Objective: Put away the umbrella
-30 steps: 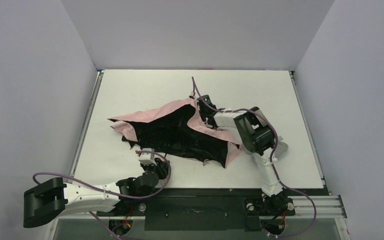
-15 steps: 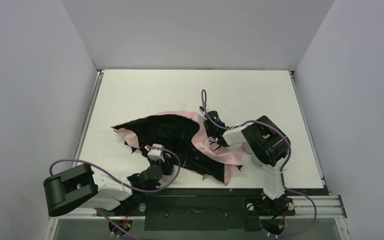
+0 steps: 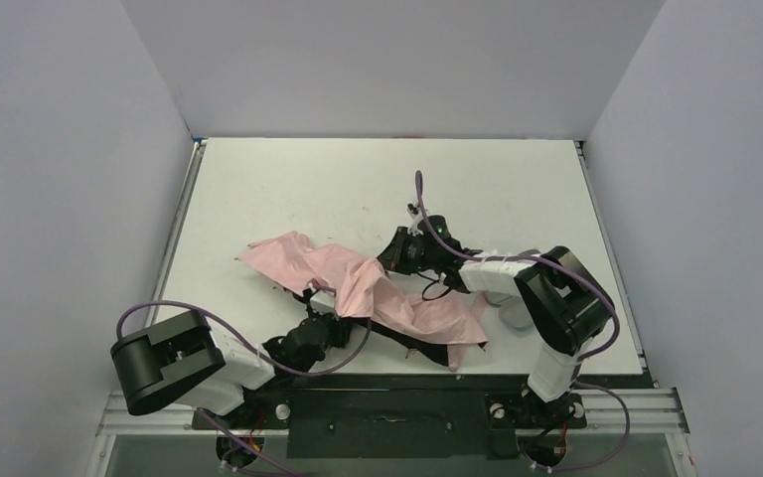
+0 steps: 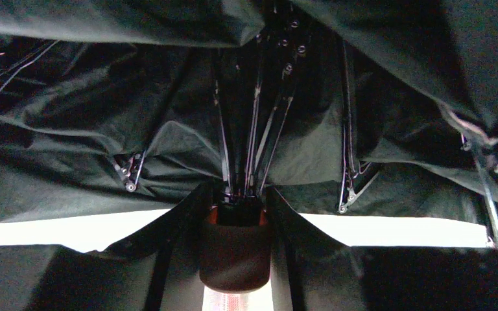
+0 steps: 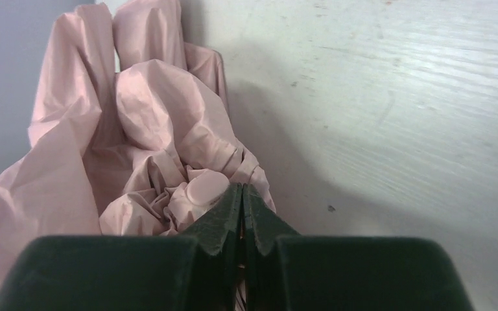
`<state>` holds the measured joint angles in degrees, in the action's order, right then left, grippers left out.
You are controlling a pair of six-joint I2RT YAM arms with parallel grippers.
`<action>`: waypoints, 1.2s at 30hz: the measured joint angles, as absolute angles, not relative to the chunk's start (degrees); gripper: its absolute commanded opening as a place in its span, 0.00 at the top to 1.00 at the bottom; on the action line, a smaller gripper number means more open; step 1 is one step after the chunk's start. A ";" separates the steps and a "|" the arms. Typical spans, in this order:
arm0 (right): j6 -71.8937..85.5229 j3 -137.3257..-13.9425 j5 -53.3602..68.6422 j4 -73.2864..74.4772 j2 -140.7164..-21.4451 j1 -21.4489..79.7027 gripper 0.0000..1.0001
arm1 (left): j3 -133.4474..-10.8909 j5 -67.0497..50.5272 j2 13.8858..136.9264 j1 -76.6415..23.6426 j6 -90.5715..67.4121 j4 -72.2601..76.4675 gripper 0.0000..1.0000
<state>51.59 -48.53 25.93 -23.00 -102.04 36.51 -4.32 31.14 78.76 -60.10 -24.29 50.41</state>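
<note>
- The umbrella [image 3: 358,288] lies collapsed at the middle of the table [image 3: 288,179], between both grippers.
- Left gripper [image 3: 324,316]: closed partway around the umbrella's dark, round handle [image 4: 235,249]. Treat it as held.
- Right gripper [image 3: 397,253]: fingers pressed together at the cap [image 5: 206,188]. You cannot tell whether fabric is pinched.
- Judge the long axis as running from the left gripper, near you, up and right to the right gripper. Each arm sits at one end.
- Canopy: thin, crumpled fabric, matte pink outside and black inside. Expect it to slump.
- Ribs [image 4: 253,129]: thin, jointed metal, folded along the shaft. They can snag.
</note>
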 measured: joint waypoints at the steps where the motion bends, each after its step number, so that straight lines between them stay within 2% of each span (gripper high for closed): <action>1: 50.89 -48.69 25.02 -20.84 -101.12 36.45 1.00 | -4.69 29.65 78.76 -59.29 -23.75 50.28 0.97; 5: 47.81 -49.56 18.57 -9.61 -96.75 36.36 1.00 | -6.44 23.07 78.78 -55.33 -21.71 49.93 0.88; 8: 46.63 -49.63 13.63 -2.28 -93.06 36.38 1.00 | -7.84 18.59 78.35 -53.04 -20.64 49.06 0.72; 10: 46.04 -49.63 10.96 1.78 -90.98 36.34 0.88 | -9.04 16.86 76.75 -52.51 -20.56 46.13 0.61; 12: 45.39 -49.63 9.26 6.63 -88.79 36.14 0.66 | -10.09 17.10 73.69 -52.10 -21.10 42.35 0.50; 15: 43.86 -49.65 6.72 15.09 -85.34 35.29 0.46 | -11.79 19.14 65.36 -50.83 -23.33 35.31 0.37; 18: 42.04 -50.06 3.57 20.75 -82.00 34.02 0.37 | -13.39 19.77 56.31 -51.64 -25.19 27.68 0.32; 22: 40.49 -51.24 -1.28 26.50 -77.01 33.23 0.37 | -16.56 20.12 45.04 -53.78 -26.81 13.85 0.31; 27: 40.56 -50.83 -5.37 30.52 -69.89 33.71 0.40 | -22.70 22.74 36.95 -54.65 -28.60 -0.86 0.29; 31: 41.41 -49.08 -8.12 32.97 -64.36 34.98 0.44 | -28.80 26.44 38.02 -54.61 -29.34 -7.40 0.30; 36: 43.81 -45.80 -12.71 37.85 -59.11 38.02 0.58 | -39.35 31.07 48.29 -50.39 -29.78 -15.55 0.36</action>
